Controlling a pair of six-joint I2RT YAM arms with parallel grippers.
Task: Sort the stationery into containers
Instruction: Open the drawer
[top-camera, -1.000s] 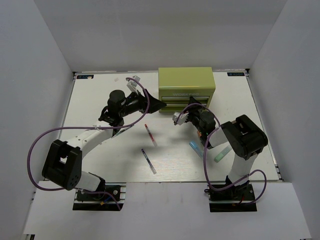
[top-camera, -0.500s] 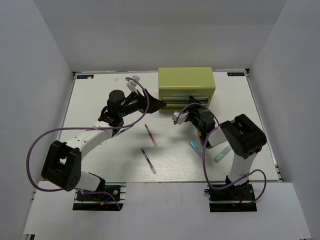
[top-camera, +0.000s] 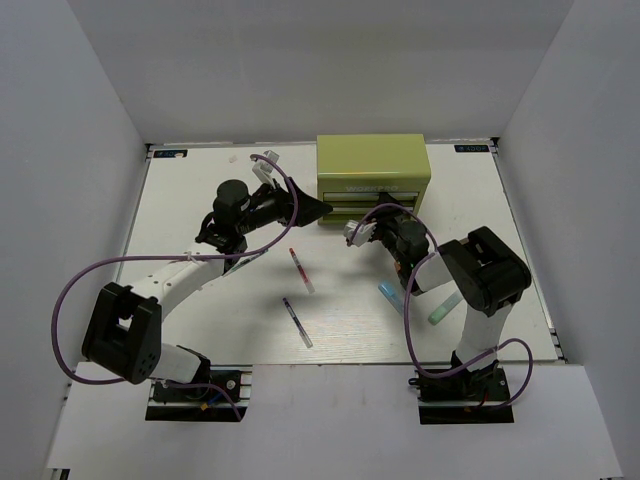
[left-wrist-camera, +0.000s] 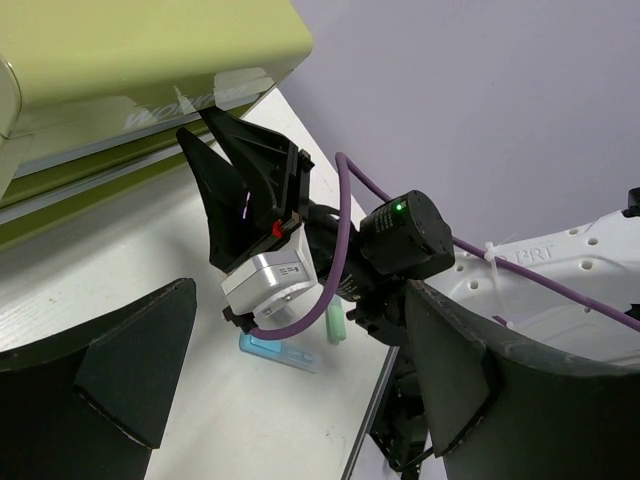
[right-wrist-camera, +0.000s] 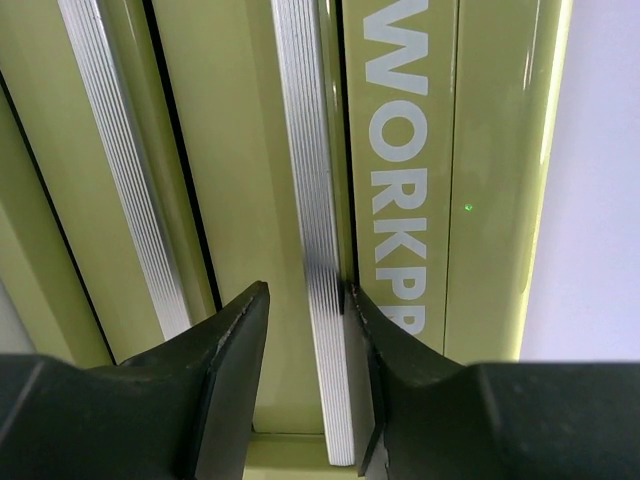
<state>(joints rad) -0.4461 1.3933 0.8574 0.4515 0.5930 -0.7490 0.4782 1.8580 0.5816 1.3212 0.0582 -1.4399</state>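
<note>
Wrist view: right pincer (right-wrist-camera: 306, 295) straddles silver drawer handle (right-wrist-camera: 300, 150), hidden overhead.

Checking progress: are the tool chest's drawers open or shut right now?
Shut. On the tool chest, both drawer fronts sit flush; the right gripper only straddles a silver handle.

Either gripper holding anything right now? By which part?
Left gripper is open and empty. Right gripper straddles the top silver drawer handle of the tool chest; whether it's clamped can't be told.
</note>
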